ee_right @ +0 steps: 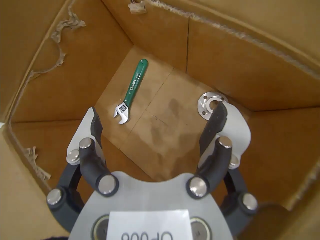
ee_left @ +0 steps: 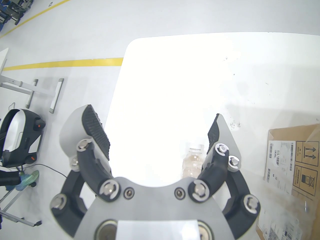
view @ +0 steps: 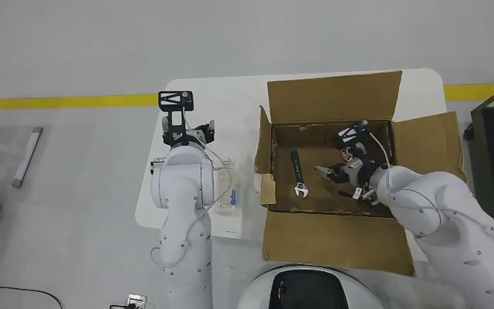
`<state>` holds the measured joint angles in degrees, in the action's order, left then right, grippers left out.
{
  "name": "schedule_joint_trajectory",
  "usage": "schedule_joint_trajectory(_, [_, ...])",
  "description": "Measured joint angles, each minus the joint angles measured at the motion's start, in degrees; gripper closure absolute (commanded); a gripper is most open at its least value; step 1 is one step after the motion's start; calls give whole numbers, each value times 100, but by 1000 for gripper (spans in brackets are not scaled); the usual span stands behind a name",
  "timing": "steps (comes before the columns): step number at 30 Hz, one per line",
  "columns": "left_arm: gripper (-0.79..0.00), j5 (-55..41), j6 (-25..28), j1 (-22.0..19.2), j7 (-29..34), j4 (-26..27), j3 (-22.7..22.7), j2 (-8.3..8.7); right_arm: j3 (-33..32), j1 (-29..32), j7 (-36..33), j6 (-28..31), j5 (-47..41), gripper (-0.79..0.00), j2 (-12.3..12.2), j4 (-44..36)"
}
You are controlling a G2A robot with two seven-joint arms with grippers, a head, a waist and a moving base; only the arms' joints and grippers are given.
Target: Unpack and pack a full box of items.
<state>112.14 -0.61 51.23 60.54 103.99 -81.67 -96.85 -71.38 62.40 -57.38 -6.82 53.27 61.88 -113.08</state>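
An open cardboard box [view: 332, 96] stands on the right half of the white table [view: 224, 100]. On its floor lie a green-handled adjustable wrench [ee_right: 131, 88] [view: 297, 176] and a round metal flange [ee_right: 207, 103], which one finger partly hides. My right gripper [ee_right: 157, 108] [view: 328, 173] hangs open inside the box, above the floor, with the wrench to one side and the flange at the other finger. My left gripper [ee_left: 152, 113] [view: 176, 100] is open and holds nothing, above the table's left part. A clear plastic bottle [ee_left: 192, 162] [view: 228, 197] lies on the table near the box.
The box walls [ee_right: 225, 58] and spread flaps closely surround the right gripper. The box's outer side [ee_left: 292, 161] stands to one side of the left gripper. A large black-and-white machine stands on the floor beyond the table's edge. A dark cabinet [view: 485, 147] stands at the far right.
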Motion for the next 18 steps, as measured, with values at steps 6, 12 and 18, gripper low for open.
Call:
schedule_joint_trajectory(6, [-785,0,0,0,0,0,0,0,561,-484,-18,-279,147,-785,118,504])
schedule_joint_trajectory(12, [-785,0,0,0,0,0,0,0,550,-475,-16,-273,146,-785,116,494])
schedule_joint_trajectory(18, [-785,0,0,0,0,0,0,0,589,-446,47,-256,211,-785,120,509])
